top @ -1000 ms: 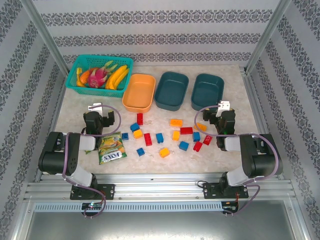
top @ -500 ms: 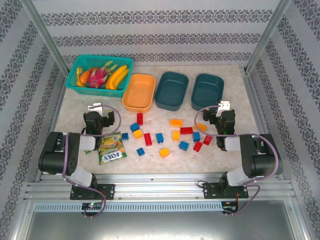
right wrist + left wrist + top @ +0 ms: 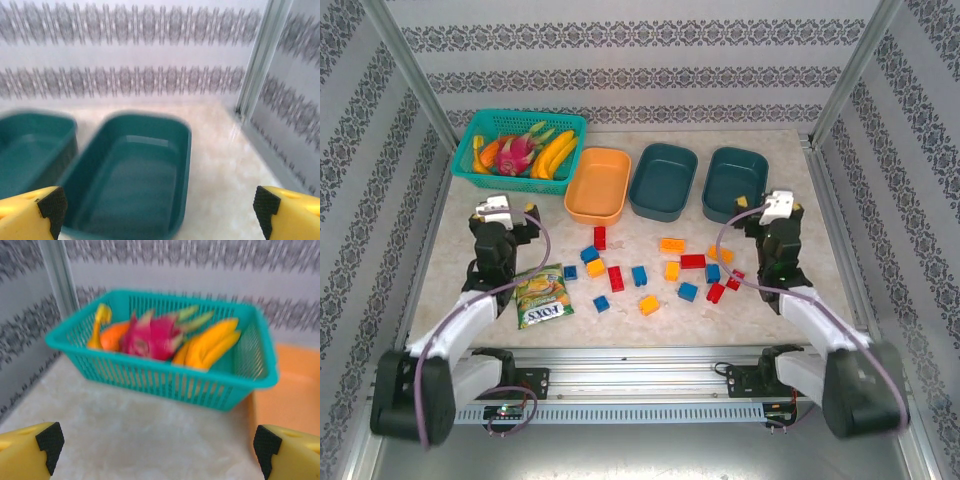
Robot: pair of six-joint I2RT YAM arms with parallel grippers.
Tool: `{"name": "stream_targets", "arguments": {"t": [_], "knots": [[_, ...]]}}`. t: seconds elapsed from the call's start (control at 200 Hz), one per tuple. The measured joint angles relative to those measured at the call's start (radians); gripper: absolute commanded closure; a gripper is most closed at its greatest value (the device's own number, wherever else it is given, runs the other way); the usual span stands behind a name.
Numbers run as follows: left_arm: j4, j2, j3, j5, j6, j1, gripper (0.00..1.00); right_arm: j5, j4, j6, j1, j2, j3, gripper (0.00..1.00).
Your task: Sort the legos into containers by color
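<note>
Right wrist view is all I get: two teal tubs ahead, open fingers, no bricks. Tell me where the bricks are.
Observer: The legos lie scattered on the table behind your right gripper and to its left, toward the near edge.
Operator: Give me the nearest one.
Observer: An orange-yellow brick, just behind and left of that gripper.
Operator: Report what stands left of the teal tubs.
Observer: An empty orange tub, right beside the left teal tub.
</note>
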Motion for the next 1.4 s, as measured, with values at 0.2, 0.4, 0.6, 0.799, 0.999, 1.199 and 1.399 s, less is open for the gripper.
{"name": "stream_targets", "arguments": {"t": [0.2,0.4,0.6,0.799,0.999,1.199,1.399], "knots": [[-0.311,-0.264,0.186,-0.085,-0.121,-0.121,0.0,0.058,-0.589,0.37,-0.004,-0.134,0.52,0.02],[-0.756,-0.264,0.476,0.001,-0.443,-0.124,0.0,-0.031,-1.069,0.585,-0.014,-0.169,0.565,0.19],[-0.905,-0.14,0.475,0.313,-0.555,-0.188,0.0,-0.102,-1.422,0.655,0.103,-0.03,0.576,0.25],[-0.961,-0.068,0.443,0.431,-0.562,-0.406,0.0,-0.193,-1.479,0.685,0.123,0.056,0.435,0.21],[-0.899,-0.007,0.432,0.476,-0.569,-0.526,0.0,-0.259,-1.397,0.698,0.099,0.193,0.343,0.24],[-0.834,0.081,0.433,0.476,-0.576,-0.613,0.0,-0.287,-1.292,0.697,0.07,0.33,0.341,0.27],[-0.808,0.122,0.446,0.471,-0.577,-0.642,0.0,-0.29,-1.243,0.686,0.036,0.429,0.341,0.31]]}}
